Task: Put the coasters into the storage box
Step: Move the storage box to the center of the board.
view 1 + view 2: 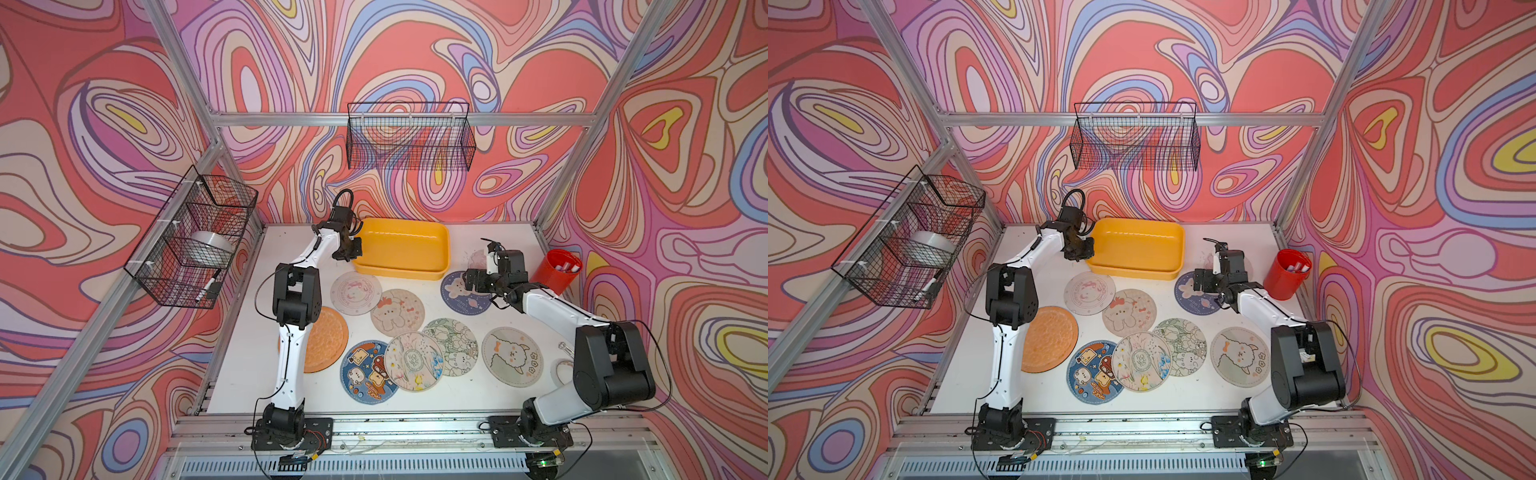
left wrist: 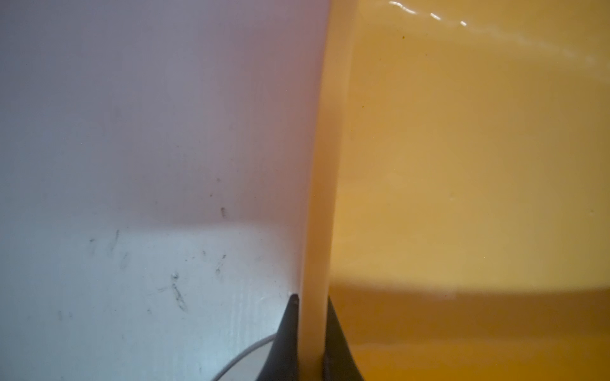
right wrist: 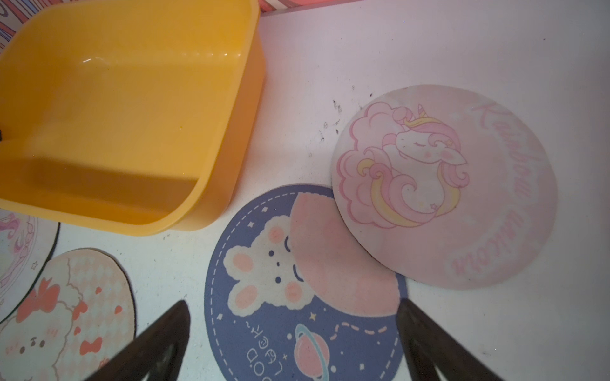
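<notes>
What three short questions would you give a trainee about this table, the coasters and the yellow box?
1. True or false: the storage box already holds a coaster.
2. What does the left hand grip? A) the box's rim; B) the orange coaster; C) the red cup.
3. Fill in the colour: the pink unicorn coaster lies partly on the ___ bunny coaster.

Key: 1 false; 2 A; 3 blue.
</notes>
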